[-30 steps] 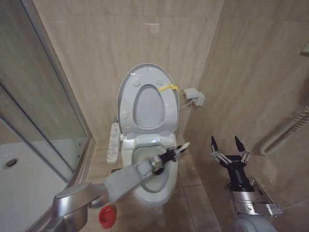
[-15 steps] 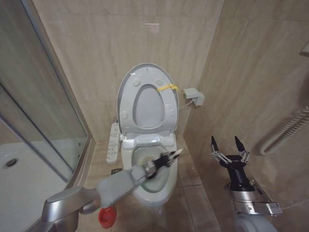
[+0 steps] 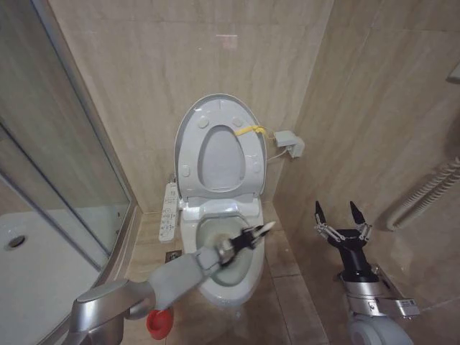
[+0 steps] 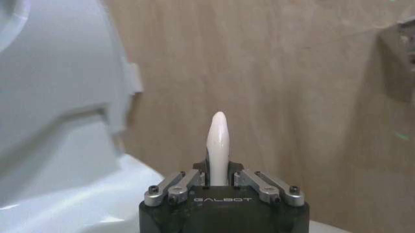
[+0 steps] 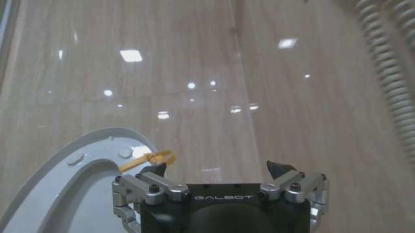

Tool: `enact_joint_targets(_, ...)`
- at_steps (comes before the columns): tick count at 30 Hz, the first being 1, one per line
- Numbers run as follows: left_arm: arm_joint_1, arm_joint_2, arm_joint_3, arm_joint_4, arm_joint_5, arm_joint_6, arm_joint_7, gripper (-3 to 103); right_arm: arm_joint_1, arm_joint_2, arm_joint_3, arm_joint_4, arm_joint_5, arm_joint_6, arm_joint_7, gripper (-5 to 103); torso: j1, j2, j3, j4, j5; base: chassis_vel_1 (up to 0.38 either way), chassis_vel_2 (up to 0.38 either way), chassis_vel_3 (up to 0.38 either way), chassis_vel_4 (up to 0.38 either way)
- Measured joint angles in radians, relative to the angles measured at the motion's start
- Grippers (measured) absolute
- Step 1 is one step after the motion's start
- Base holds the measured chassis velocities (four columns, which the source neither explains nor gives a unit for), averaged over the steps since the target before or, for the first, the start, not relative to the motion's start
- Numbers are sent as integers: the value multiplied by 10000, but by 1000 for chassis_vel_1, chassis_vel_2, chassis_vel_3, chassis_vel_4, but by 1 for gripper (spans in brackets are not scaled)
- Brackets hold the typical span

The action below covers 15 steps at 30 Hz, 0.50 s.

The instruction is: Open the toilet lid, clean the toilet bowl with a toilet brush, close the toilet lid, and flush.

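Observation:
The toilet lid [image 3: 215,106] stands upright against the wall, with its yellow strap [image 3: 249,130] at the rim and the ring seat raised against it. Below it lies the open toilet bowl [image 3: 241,279]. My left gripper [image 3: 244,238] hovers over the bowl, shut on the toilet brush, whose whitish handle [image 3: 264,228] pokes out toward the right. In the left wrist view the handle [image 4: 218,143] sticks up between the fingers of the shut gripper [image 4: 219,180]. The bristle head is hidden. My right gripper [image 3: 343,214] waits open to the right of the toilet, and in its wrist view the gripper [image 5: 220,170] faces the wall.
A red holder cup [image 3: 159,322] sits on the floor left of the bowl. The shower tray [image 3: 29,266] and its glass door [image 3: 68,151] close off the left. A control panel [image 3: 169,208] hangs beside the seat. A hose [image 3: 424,194] runs along the right wall.
My left gripper has moved a little down and back with the brush, closer over the bowl. The right arm has stayed still.

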Motion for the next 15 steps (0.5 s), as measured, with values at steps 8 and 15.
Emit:
enact_joint_targets(8,-248,253,-65,-1891,-443,616,-438,19,158,49,-28,-181,3,-12,4,100,0,1,-1,-29,3,-4,-10,-4,-9)
enact_joint_targets(15,-266,331,-28,-1511,-412,540,-470,19,103,-25,-10,-87,57,-10,3,100,2,-1,3,0,2,21,15,8,12)
